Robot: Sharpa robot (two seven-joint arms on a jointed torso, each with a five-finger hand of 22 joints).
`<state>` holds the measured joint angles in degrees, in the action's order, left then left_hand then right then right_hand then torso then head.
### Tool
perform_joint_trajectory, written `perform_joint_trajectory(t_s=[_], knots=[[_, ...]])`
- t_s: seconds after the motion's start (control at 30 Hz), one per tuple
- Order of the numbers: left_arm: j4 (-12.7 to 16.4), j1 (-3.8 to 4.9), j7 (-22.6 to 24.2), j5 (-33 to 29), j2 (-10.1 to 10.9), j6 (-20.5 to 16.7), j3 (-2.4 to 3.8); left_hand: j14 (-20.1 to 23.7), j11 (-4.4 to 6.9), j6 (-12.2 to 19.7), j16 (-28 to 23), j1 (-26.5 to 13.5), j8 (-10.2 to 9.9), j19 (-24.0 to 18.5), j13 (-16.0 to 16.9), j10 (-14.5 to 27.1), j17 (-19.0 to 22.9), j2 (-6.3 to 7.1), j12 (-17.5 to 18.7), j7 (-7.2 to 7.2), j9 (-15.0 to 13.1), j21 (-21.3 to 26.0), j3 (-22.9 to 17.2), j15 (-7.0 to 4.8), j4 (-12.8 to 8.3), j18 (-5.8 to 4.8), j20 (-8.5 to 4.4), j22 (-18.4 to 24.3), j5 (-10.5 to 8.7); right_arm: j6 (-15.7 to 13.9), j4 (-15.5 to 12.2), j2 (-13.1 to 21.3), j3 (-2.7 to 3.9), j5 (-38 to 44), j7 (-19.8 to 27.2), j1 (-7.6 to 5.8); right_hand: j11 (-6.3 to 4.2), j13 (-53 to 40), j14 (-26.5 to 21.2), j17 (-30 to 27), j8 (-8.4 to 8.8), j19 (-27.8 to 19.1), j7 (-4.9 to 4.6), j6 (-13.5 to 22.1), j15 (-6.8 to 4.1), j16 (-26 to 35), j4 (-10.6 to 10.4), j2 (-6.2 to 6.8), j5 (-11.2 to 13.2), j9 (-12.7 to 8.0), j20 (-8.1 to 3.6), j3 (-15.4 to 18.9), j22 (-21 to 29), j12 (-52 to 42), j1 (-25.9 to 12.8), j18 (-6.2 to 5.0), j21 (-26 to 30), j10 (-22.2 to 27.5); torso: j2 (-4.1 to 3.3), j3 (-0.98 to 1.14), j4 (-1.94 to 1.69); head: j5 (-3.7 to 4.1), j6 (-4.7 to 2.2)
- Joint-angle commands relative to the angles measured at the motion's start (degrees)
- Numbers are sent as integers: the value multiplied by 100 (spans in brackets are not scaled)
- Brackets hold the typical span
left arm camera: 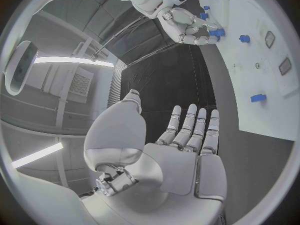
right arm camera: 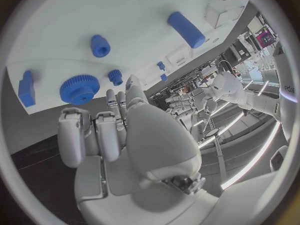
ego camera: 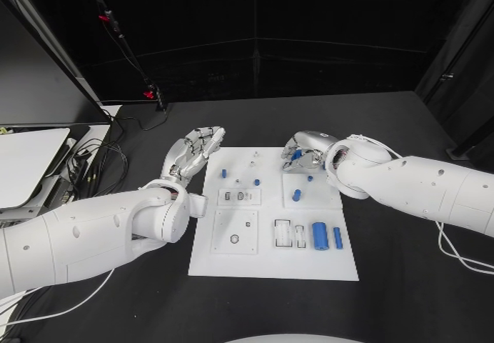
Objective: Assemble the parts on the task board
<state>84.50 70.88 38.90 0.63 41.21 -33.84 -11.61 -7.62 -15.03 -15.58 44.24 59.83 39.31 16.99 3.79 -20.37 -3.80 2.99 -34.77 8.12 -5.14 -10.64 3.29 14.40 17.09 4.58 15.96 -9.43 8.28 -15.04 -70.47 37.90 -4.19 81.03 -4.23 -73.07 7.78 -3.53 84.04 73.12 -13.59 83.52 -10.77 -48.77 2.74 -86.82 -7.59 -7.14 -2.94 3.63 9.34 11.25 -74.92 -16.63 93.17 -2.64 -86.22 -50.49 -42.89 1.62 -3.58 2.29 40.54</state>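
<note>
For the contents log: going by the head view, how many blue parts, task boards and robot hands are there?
Blue parts: 7 showing in the head view
Task board: 1
Hands: 2, left hand and right hand
Total: 10

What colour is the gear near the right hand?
Blue gear, clearest in the right wrist view.

Head view: dark room, black table [ego camera: 412, 271] soaks light; the white task board [ego camera: 270, 264] is evenly lit, near blown out, faint shadows. Wrist views: heavy fisheye bending, dark vignette rim, bright ceiling strip glare off to the side of the task board.
</note>
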Motion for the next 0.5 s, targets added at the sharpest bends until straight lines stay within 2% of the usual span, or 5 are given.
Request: perform_joint_trajectory(t_s=[0.03,0.13,0.33,0.5], knots=[[0,8,1778,44,-7,74,7,1,0,6,23,3,38,-22,-5,1,8,-52,-19,890,9,-23,-37,17,-12,88,3,7,38,75,9,-23,6,264,-180,-12,-11,-1,270,-5,57,-60,20,-43,41,23,35,-2,20,6,7,-73,-400,63,155,1,29,-38,17,-8,0,-9,13],[1,8,1772,44,-11,77,7,1,0,5,24,9,41,-28,-5,2,7,-73,-23,890,14,-23,-43,18,-13,88,5,7,41,108,10,-36,6,368,-235,-12,-34,1,274,1,111,-68,52,-46,29,25,72,-7,21,5,-5,-120,-387,112,253,-3,35,-31,24,-9,0,-23,25],[5,8,1764,44,0,76,7,2,0,4,28,19,46,-34,-5,3,7,-107,-28,890,22,-26,-53,21,-15,89,7,7,48,206,39,-93,6,457,-346,-11,-38,0,273,-12,122,-71,59,-51,26,29,74,-2,21,6,-8,-124,-383,121,265,-4,37,-35,36,-20,15,-67,31],[1,8,1756,44,0,78,7,2,0,3,29,21,47,-34,-4,4,7,-113,-29,890,23,-28,-54,21,-15,90,8,6,50,326,75,-157,5,491,-458,-11,-49,-3,273,-17,135,-75,76,-103,15,33,58,-12,21,13,-17,-139,-377,138,274,-5,41,-71,47,-23,5,-30,49]])
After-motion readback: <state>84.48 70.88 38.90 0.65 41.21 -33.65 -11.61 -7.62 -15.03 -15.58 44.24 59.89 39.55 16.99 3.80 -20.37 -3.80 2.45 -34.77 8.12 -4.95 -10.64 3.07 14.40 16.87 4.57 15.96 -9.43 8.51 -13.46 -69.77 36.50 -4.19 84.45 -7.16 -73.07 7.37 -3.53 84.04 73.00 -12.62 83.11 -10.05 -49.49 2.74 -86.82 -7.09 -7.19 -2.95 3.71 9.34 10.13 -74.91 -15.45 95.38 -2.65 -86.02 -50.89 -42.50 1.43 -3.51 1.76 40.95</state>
